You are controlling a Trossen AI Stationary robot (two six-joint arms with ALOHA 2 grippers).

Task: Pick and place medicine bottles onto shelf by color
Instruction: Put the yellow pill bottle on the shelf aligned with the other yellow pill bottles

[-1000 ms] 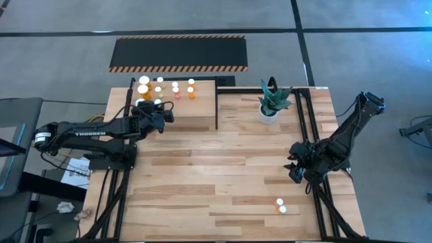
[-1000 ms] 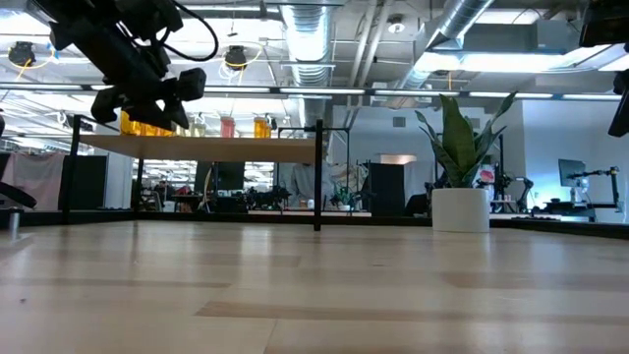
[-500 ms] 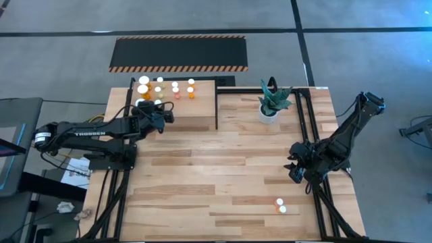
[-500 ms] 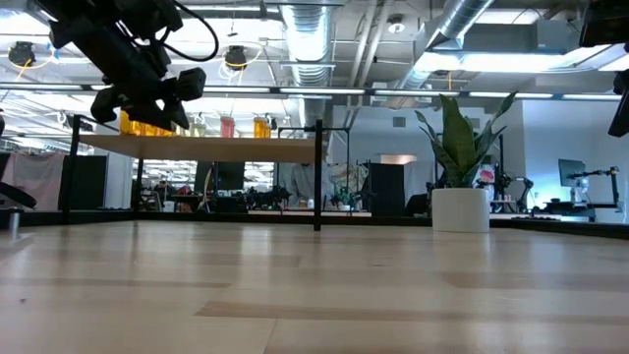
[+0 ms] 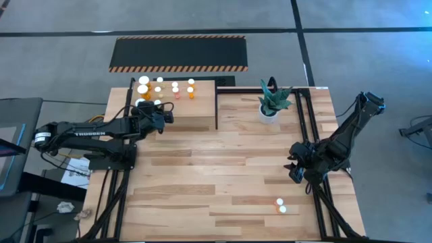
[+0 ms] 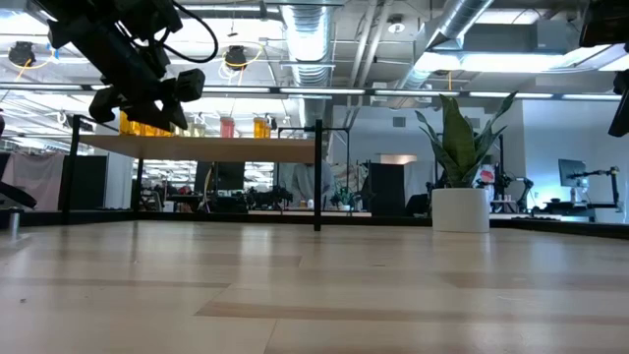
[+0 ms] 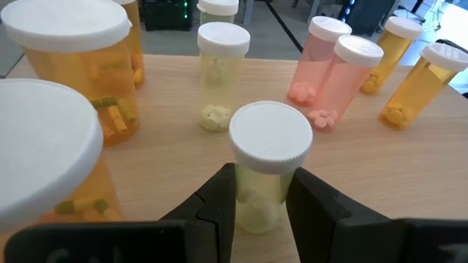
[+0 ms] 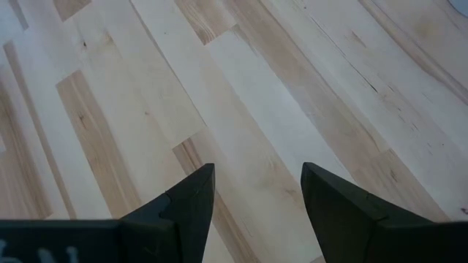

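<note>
While my left gripper (image 7: pixel 259 212) hangs over the shelf (image 5: pixel 196 113), its jaws are clamped on a pale yellowish bottle (image 7: pixel 269 172) standing upright on the plank among other medicine bottles (image 7: pixel 216 77). My right gripper (image 8: pixel 256 193) hovers above bare table (image 8: pixel 219 88), jaws apart, gripping nothing. Two bottles (image 5: pixel 279 205) lie on the table near it.

My matt black fingers (image 7: pixel 219 212) pinch a translucent plastic bottle (image 7: pixel 267 175) with a ribbed white cap. The shelf (image 7: pixel 183 153) beneath is pale, matt wood; lower in the high view, the table (image 5: pixel 216 169) is striped, varnished planks.
</note>
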